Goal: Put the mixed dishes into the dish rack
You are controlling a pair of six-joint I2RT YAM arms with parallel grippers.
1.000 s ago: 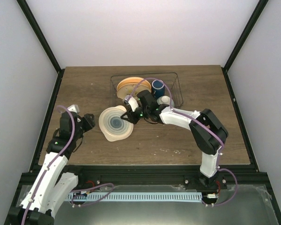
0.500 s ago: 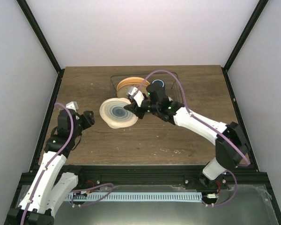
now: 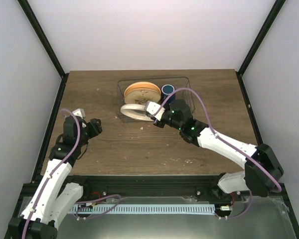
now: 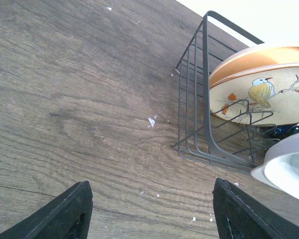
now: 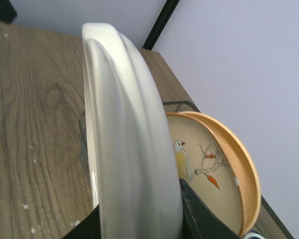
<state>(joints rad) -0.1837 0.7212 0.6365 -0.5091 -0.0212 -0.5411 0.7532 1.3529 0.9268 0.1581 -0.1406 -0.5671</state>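
We see one big change. A second ago the right arm held the cream plate (image 3: 134, 111) out over the desk (image 3: 139, 144), in front of the left end of the dish rack (image 3: 154, 79), with its ringed face turned up to us. Now the arm has swung it back to the front of the rack. The plate is turned on its edge, just in front of the orange plate (image 3: 142, 92) with the bird on it. The right fingers (image 5: 197, 219) are closed on the rim of the cream plate and hold it tight.

We cannot tell if the plate is down between the wires yet or just above them. We think it needs to be set down and let go.

The blue mug (image 3: 168, 90) is in the rack too, behind the arm. The left fingers (image 4: 65, 211) have hardly moved. They are spread wide over the desk and hold nothing.
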